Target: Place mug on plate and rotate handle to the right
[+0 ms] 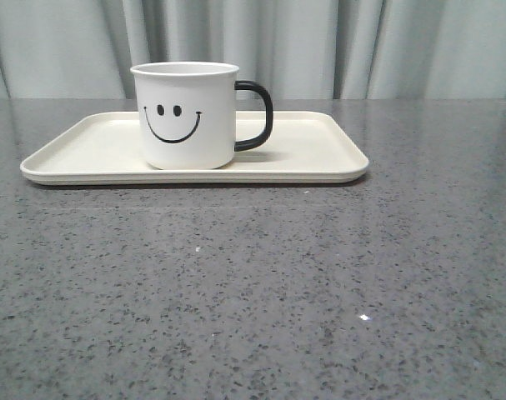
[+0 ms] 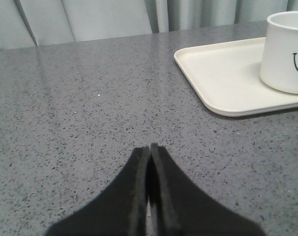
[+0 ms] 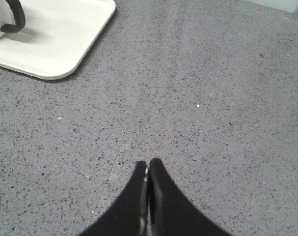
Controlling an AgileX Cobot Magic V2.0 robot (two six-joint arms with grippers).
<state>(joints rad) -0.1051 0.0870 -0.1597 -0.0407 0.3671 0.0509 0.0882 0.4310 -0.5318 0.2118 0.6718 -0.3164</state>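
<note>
The white mug (image 1: pixel 186 114) with a black smiley face stands upright on the cream rectangular plate (image 1: pixel 311 158). Its black loop handle (image 1: pixel 258 115) points to the right. Neither gripper shows in the front view. In the left wrist view my left gripper (image 2: pixel 149 147) is shut and empty above the grey table, with the plate (image 2: pixel 222 81) and the mug (image 2: pixel 286 51) off to one side. In the right wrist view my right gripper (image 3: pixel 148 162) is shut and empty above the table, apart from the plate's corner (image 3: pixel 65 44) and the handle (image 3: pixel 13 17).
The grey speckled table (image 1: pixel 253 292) stretches in front of the plate. A pale curtain (image 1: pixel 319 42) hangs behind the table.
</note>
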